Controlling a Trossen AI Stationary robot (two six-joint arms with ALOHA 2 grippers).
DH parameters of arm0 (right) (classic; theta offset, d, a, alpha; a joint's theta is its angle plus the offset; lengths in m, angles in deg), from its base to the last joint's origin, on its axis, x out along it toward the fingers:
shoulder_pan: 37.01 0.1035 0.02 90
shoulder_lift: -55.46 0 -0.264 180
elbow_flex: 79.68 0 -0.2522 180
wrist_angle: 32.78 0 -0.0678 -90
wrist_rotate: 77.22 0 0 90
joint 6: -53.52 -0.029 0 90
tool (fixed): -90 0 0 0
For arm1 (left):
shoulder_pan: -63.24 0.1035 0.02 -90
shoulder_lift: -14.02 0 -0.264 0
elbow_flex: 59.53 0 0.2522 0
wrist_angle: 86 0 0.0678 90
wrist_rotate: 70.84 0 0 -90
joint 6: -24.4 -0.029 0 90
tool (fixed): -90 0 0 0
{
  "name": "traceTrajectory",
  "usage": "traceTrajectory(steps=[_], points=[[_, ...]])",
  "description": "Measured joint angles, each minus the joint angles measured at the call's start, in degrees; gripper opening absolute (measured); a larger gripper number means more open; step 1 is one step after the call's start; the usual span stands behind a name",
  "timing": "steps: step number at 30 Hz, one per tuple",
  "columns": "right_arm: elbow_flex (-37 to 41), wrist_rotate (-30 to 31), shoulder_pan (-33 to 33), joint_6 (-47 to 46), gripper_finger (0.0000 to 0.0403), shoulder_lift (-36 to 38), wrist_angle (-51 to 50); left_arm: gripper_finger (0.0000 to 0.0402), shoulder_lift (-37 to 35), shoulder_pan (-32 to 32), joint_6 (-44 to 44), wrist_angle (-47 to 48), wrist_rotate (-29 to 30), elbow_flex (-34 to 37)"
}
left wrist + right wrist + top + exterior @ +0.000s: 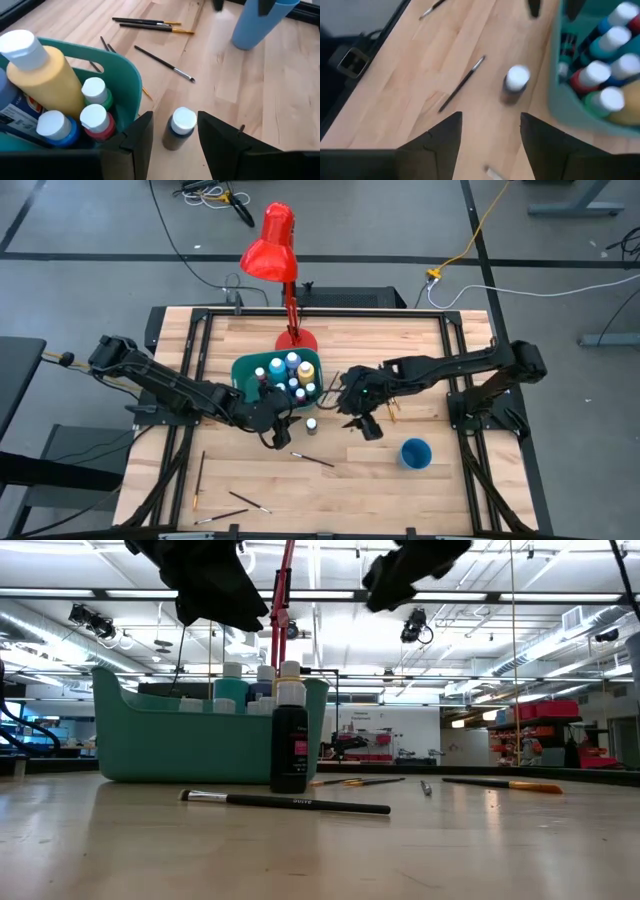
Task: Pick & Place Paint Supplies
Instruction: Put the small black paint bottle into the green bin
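A dark paint bottle (311, 424) with a white cap stands upright on the wood table just in front of the teal bin (243, 370), which holds several white-capped bottles (44, 75). The same bottle (290, 740) shows in the low view. Thin dark paintbrushes lie flat on the table, one (312, 460) near the bottle. My left gripper (175, 117) hangs open above and left of the bottle. My right gripper (490, 117) hangs open above and right of it. Both are high over the table and hold nothing.
A small blue cup (416, 452) stands at the near right. More brushes lie at the near left (250, 500) and by the bin's right side (505, 783). A red desk lamp (272, 246) rises behind the bin. Bare wood lies along the near edge.
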Motion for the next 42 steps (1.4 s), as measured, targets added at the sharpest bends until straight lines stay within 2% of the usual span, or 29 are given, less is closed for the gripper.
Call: traceTrajectory(steps=[7,14,17,21,30,33,42], points=[[0.0,0.8,3.3,-0.8,0.0206,3.2,-9.1,0.016,0.0,0.0,1.4,0.1,-0.6,0.0],[0.1,12.6,7.2,-7.4,0.0206,5.1,-19.0,0.0188,0.0,0.0,1.4,0.0,0.2,0.0],[2.3,13.3,8.7,-7.2,0.0206,7.3,-18.9,0.0205,1.2,0.0,1.4,-1.3,0.7,-0.1],[8.9,12.9,10.3,-7.7,0.0206,12.8,-14.9,0.0218,3.7,0.0,-0.2,-5.2,0.8,-0.3],[24.4,13.3,11.2,-15.3,0.0206,26.0,2.7,0.022,12.6,0.0,-4.7,-13.6,1.6,-0.1],[26.3,14.5,11.1,-17.6,0.0206,27.4,4.1,0.022,15.1,0.1,-4.8,-17.1,1.7,-0.2],[26.5,15.2,11.2,-17.8,0.0206,27.2,5.2,0.022,15.7,0.1,-3.2,-15.4,2.3,0.0]])
